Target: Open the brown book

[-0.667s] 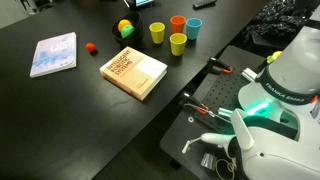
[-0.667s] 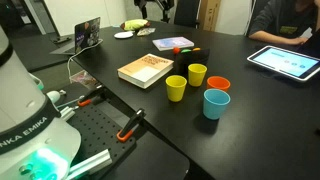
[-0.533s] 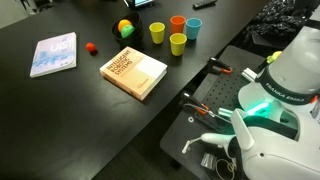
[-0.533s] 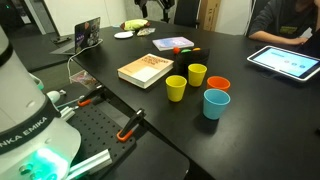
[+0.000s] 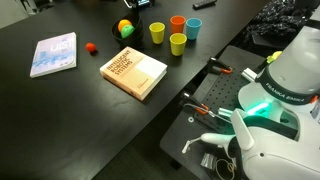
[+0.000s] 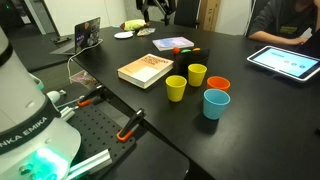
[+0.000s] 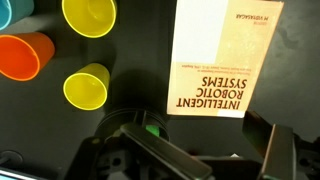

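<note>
Well, I am just starting: the brown book (image 7: 225, 60) lies shut and flat on the tabletop (image 7: 140, 45) near the yellow cups (image 7: 87, 88), well below my end effector (image 7: 195, 150), which is wide open, so next I should go down to the cover's edge.

Gripper (image 5: 212, 157): seen high at the frame's top edge, away from the white robot base (image 5: 275, 95); its jaws are wide open.
Brown book (image 5: 134, 72): laid flat and closed on the black table (image 5: 60, 120), well apart from the gripper.
Four cups (image 5: 178, 43): grouped beyond the brown book, farther from the gripper.
Light-blue book (image 5: 53, 54): laid farthest from the gripper, a small red ball (image 5: 90, 46) set near it.
</note>
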You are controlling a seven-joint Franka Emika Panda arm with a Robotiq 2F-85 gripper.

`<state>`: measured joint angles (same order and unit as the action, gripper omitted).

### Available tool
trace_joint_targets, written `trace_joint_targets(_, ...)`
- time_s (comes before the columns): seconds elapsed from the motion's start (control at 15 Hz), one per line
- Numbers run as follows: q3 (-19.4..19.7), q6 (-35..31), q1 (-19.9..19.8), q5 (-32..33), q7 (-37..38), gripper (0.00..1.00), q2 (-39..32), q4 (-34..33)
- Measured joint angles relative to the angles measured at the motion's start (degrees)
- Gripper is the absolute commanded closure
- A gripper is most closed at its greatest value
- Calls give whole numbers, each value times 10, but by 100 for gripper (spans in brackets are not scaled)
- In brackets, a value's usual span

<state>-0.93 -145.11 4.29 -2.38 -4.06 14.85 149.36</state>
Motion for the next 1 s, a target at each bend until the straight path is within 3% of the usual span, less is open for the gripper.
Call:
trace_joint_targets(0.2, 8, -43, -5, -16, -3, 0, -35, 10)
trace_joint_targets(0.47, 16, -91, -2, -101, -58, 0, -91, 12)
trace_joint_targets(1.0, 16, -115, -1, -448, -378, 0, -187, -11)
